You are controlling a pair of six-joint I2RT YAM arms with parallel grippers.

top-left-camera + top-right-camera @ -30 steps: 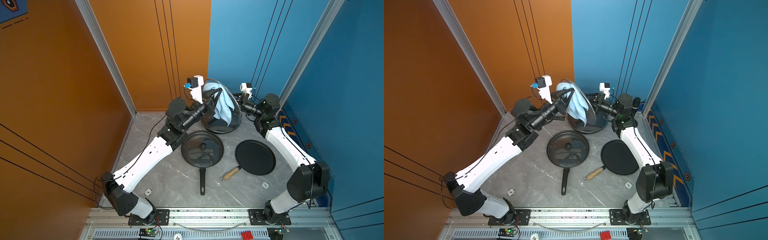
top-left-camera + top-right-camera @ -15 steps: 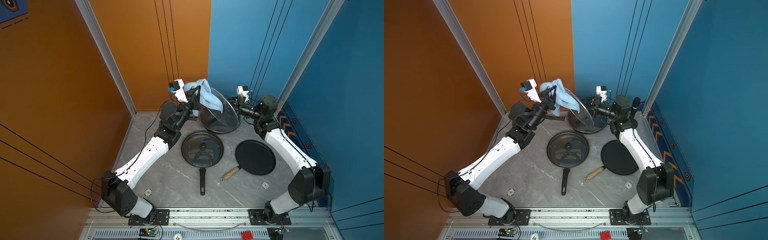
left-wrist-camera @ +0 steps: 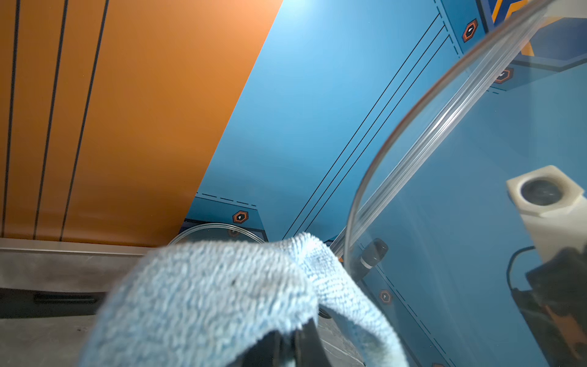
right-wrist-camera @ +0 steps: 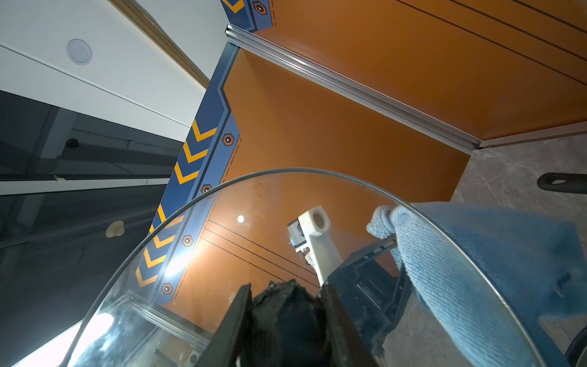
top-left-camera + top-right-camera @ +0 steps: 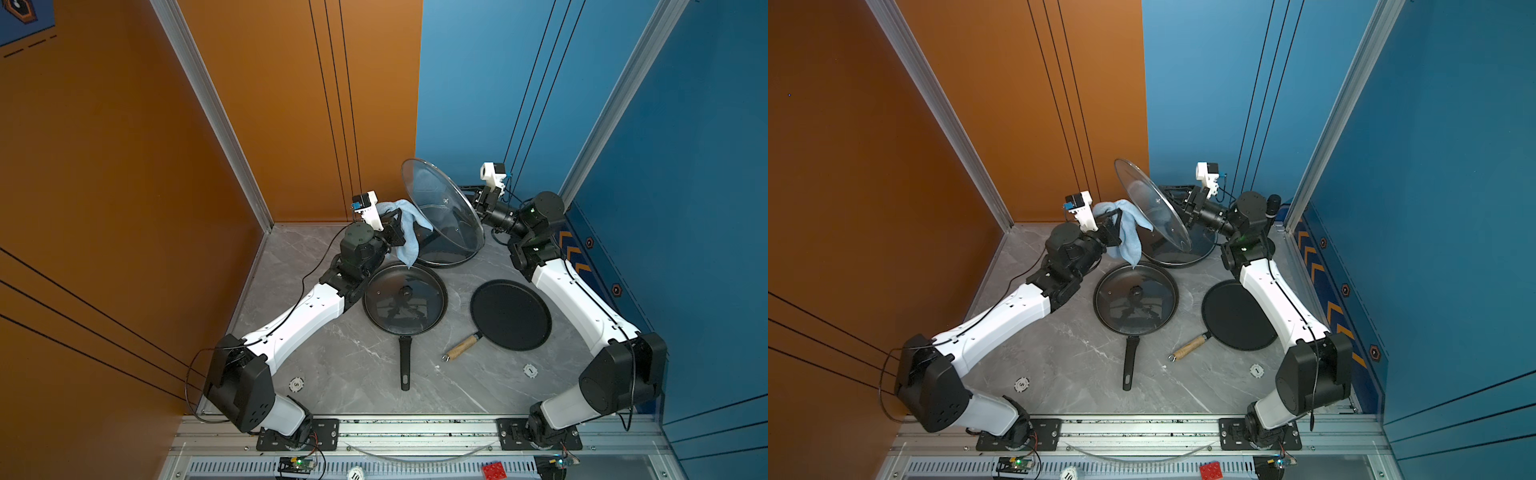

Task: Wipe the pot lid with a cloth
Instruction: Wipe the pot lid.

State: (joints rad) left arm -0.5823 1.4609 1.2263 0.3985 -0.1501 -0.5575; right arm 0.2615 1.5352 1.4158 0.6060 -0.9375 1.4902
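Observation:
The pot lid (image 5: 442,208) (image 5: 1152,205) is a clear glass disc with a metal rim, held up on edge above the back of the table. My right gripper (image 5: 478,203) (image 5: 1185,208) (image 4: 286,305) is shut on its black knob from the far side. The cloth (image 5: 409,232) (image 5: 1127,232) (image 3: 222,292), light blue and bunched, hangs from my left gripper (image 5: 399,226) (image 5: 1115,226) (image 3: 293,346), which is shut on it just left of the lid. A corner of the cloth reaches the lid's rim (image 3: 413,133). In the right wrist view the cloth (image 4: 476,270) shows through the glass.
A black pan (image 5: 444,255) sits under the raised lid at the back. A frying pan with its own glass lid (image 5: 405,305) lies mid-table, handle toward the front. A flat black griddle with a wooden handle (image 5: 511,313) lies to its right. Orange and blue walls stand close behind.
The left gripper has pulled the cloth off the lid's middle, moving left, up, then down beside the rim. The right gripper has kept the lid at about the same height and tilt.

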